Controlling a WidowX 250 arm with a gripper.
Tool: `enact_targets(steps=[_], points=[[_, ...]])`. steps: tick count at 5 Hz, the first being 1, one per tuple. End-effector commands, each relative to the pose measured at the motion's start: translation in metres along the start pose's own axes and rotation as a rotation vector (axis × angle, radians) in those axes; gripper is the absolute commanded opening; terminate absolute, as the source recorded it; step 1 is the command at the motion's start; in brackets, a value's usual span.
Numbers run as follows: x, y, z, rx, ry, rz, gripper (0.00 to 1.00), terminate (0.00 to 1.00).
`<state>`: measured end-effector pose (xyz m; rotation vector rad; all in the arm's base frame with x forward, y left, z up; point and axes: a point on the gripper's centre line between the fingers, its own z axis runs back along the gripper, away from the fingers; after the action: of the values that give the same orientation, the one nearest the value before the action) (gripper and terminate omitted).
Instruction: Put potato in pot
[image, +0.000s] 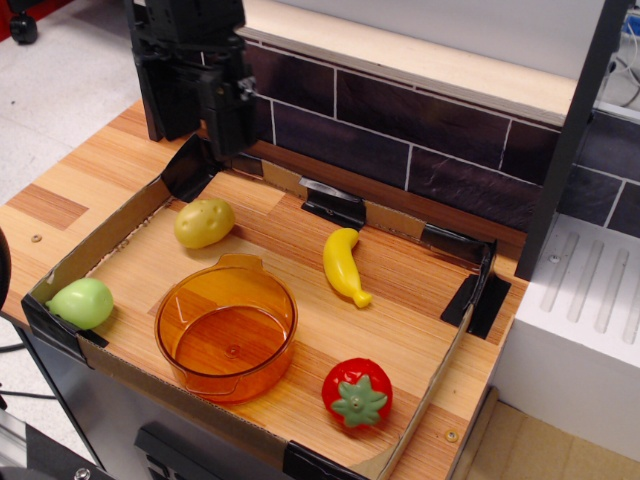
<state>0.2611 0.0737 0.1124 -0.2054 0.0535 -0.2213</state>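
While a green fruit sits at the tray's near-left corner, the gripper hangs high over the far-left corner, its dark fingers spread apart and holding nothing; the potato lies on the tray floor below and a little nearer, well clear of the fingers; just in front of it stands the orange pot, upright, with nothing inside, its tab handle toward the potato; right of the pot a banana lies on the wood; nearer the front edge rests a red strawberry with a green cap.
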Motion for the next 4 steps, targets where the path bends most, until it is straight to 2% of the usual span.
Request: enact_targets(steps=[1,3,4], points=[[0.019,0.040,-0.003,0.033,-0.023,-0.097,1.00,0.00],[0.025,0.053,-0.040,0.071,0.031,-0.173,1.00,0.00],[0.020,0.043,-0.052,0.051,0.046,-0.189,1.00,0.00]])
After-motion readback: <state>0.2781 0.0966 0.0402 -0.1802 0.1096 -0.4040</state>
